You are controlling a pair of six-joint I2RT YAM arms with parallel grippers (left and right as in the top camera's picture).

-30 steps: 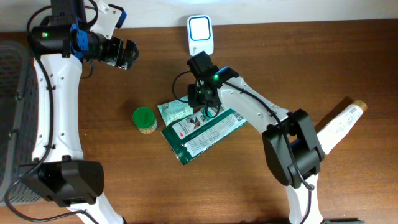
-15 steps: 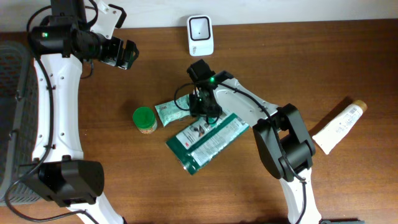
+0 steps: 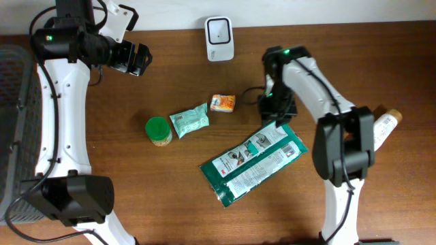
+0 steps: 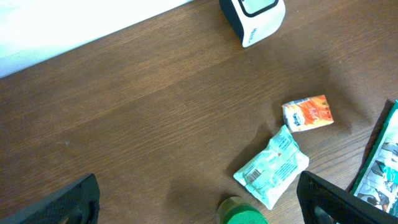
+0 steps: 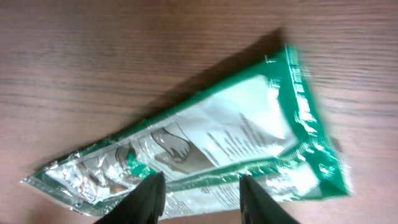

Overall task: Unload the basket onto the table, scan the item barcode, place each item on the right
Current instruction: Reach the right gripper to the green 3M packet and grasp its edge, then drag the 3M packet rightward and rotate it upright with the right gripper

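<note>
Green packet (image 3: 252, 163): flat foil pouch, green border, white printed panels and a small picture on its face. It lies aslant on the desk (image 3: 354, 61), right of centre, well below the scanner (image 3: 219, 39). A barcode can be picked out from overhead.

Containers, left to right:
- Basket (image 3: 13, 122), dark mesh, at the desk's left edge. Its inside cannot be made out.
- Jar (image 3: 158, 131), small, upright, green lid on, tan contents below the lid.
- Tube (image 3: 380, 129), white with a tan cap, at far right, partly behind the right arm.

Loose things: pale green sachet (image 3: 189, 121) just right of the jar; orange packet (image 3: 222, 103) just beyond it.

Left tool (image 3: 138, 60): jaws spread wide and holding nothing, up over the desk's far left.
Right tool (image 3: 276, 116): jaws partly open above the green packet, which lies on the desk, not held, in the wrist view.

Against a second ago:
- Left arm unchanged.
- The sachet is uncovered and apart from the green packet.
- The orange packet has come into sight.
- The scanner's face, then lit bright, is dim.
- The green packet has shifted from beside the jar to right of centre, along with the right tool.
- The right arm now covers part of the tube.
</note>
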